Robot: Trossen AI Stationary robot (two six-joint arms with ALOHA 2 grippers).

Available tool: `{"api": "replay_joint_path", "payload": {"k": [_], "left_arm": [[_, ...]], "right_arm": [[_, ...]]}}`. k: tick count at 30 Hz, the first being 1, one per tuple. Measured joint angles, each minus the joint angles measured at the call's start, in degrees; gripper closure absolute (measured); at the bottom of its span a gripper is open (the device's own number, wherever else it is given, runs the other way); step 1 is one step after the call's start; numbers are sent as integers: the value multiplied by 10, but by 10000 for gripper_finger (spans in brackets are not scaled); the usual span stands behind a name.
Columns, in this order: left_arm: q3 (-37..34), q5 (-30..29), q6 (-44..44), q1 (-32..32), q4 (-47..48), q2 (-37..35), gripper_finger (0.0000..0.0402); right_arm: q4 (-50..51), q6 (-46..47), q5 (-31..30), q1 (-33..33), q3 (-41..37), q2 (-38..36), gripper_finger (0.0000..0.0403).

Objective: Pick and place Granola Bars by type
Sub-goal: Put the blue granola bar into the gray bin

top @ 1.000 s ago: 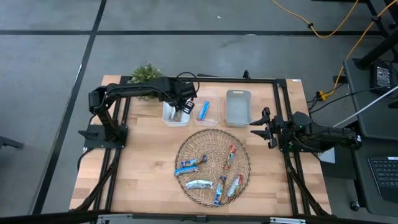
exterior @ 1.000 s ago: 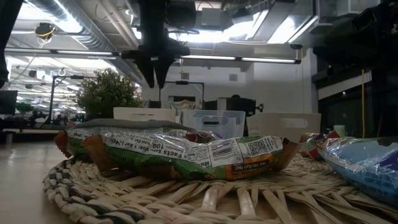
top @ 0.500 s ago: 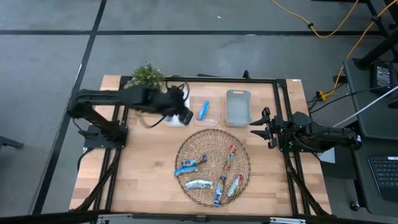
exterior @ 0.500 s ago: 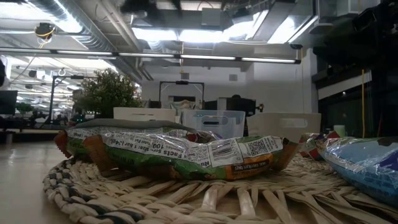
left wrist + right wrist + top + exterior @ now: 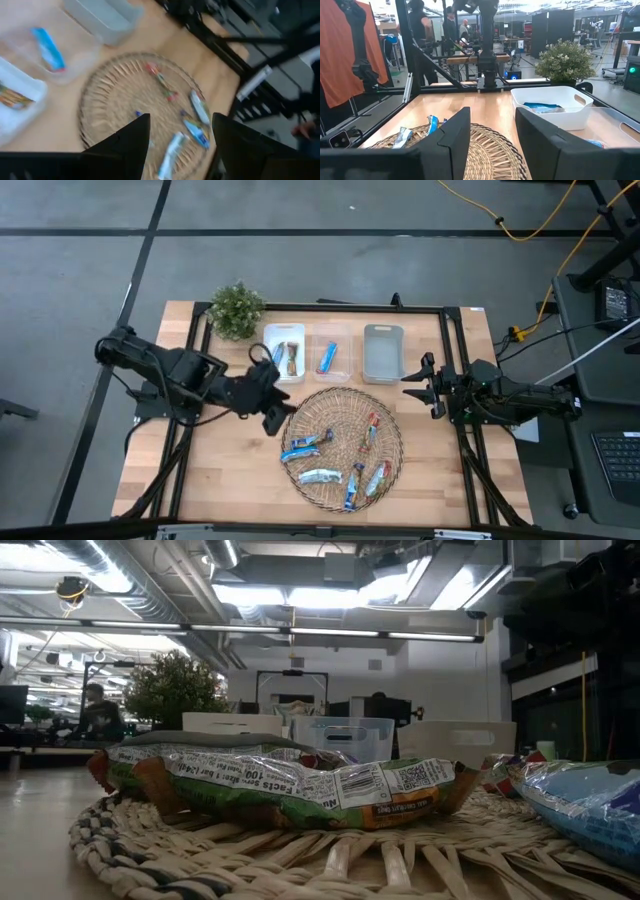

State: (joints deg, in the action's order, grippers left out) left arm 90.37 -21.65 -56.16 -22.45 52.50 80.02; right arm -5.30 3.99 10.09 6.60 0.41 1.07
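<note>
High across the table, the left arm reaches toward the wicker basket (image 5: 392, 442), its left gripper (image 5: 276, 411) at the rim's ten o'clock, fingers spread and empty. Six Granola Bars (image 5: 305, 446) lie inside the basket. At two o'clock waits the right gripper (image 5: 418, 386), also parted, holding nothing.

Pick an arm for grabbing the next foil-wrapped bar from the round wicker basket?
Left. The left gripper hangs open at the round wicker basket's rim, nearest the blue foil-wrapped bar. The right gripper, also open, waits beside the basket's far edge.
</note>
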Motion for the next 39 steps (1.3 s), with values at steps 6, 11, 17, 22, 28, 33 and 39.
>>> {"api": "replay_joint_path", "payload": {"k": [6, 11, 17, 22, 28, 33, 39], "left_arm": [[0, 63, 57, 18, -51, 42, 197], [0, 132, 97, 52, -58, 80, 197], [0, 182, 118, 84, -55, 126, 197], [0, 183, 140, 88, -42, 195, 197], [0, 187, 154, 88, -38, 292, 189], [0, 215, 161, 88, -43, 348, 175], [0, 223, 165, 88, -45, 379, 169]], "right_arm": [[0, 0, 0, 0, 0, 0, 243], [-1, 0, 0, 0, 0, 0, 243], [0, 0, 0, 0, 0, 0, 243], [0, 0, 0, 0, 0, 0, 243], [1, 0, 0, 0, 0, 0, 243], [2, 0, 0, 0, 0, 0, 243], [4, 0, 0, 0, 0, 0, 243]]}}
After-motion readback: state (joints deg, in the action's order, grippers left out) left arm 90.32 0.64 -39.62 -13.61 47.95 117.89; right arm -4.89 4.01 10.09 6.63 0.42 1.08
